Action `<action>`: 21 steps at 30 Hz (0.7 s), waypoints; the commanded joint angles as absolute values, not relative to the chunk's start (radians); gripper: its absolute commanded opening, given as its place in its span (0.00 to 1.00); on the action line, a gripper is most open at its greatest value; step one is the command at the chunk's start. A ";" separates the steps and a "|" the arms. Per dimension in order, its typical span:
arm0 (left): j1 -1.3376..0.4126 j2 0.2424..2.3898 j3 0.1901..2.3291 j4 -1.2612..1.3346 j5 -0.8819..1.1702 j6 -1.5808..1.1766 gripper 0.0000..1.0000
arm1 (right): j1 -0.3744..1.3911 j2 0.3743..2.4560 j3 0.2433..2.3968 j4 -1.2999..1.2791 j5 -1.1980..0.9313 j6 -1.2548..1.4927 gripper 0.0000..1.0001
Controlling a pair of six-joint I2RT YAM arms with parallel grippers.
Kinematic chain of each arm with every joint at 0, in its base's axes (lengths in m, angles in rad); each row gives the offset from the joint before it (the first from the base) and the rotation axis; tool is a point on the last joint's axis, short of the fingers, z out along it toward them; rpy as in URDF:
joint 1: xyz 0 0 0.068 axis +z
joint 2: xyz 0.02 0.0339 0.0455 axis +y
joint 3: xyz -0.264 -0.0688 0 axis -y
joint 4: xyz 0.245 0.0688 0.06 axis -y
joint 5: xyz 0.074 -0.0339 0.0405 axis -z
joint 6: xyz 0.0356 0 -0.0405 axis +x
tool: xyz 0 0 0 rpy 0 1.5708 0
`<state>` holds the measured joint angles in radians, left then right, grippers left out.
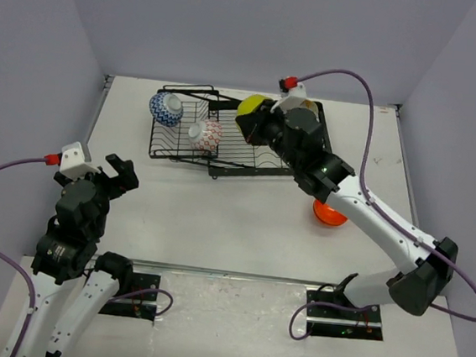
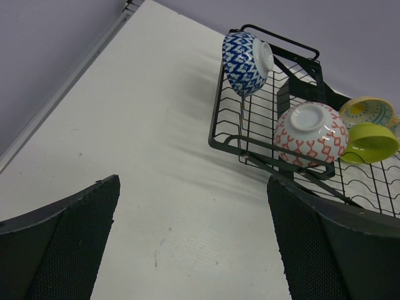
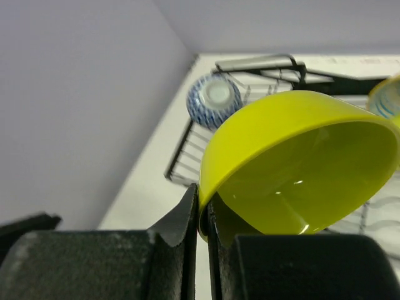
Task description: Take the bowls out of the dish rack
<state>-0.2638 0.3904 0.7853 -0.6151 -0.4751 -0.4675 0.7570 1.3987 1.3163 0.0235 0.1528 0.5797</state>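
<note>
While the left jaws gape empty, the right jaws pinch a lime-green round bowl (image 3: 294, 162) by its rim — above the black wire dish rack (image 1: 182, 144).

Your right gripper (image 1: 246, 122) is stretched over the dish rack (image 1: 223, 157), pinching the rim of the lime green bowl (image 1: 251, 105), while your left gripper (image 1: 122, 171) hangs with fingers spread, well left of the rack.

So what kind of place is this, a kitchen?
Likely a robotics lab cell, not a kitchen: plain walls box in a white table, and a left arm and right arm are mounted at its near edge.
</note>
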 commanded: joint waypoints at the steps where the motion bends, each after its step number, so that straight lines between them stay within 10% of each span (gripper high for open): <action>1: -0.256 0.388 0.782 -0.577 -0.468 -0.443 1.00 | 0.811 1.439 1.451 -0.763 0.319 0.388 0.00; 21: -0.256 0.373 0.781 -0.578 -0.471 -0.445 1.00 | 0.954 1.813 1.368 -1.069 0.310 0.246 0.00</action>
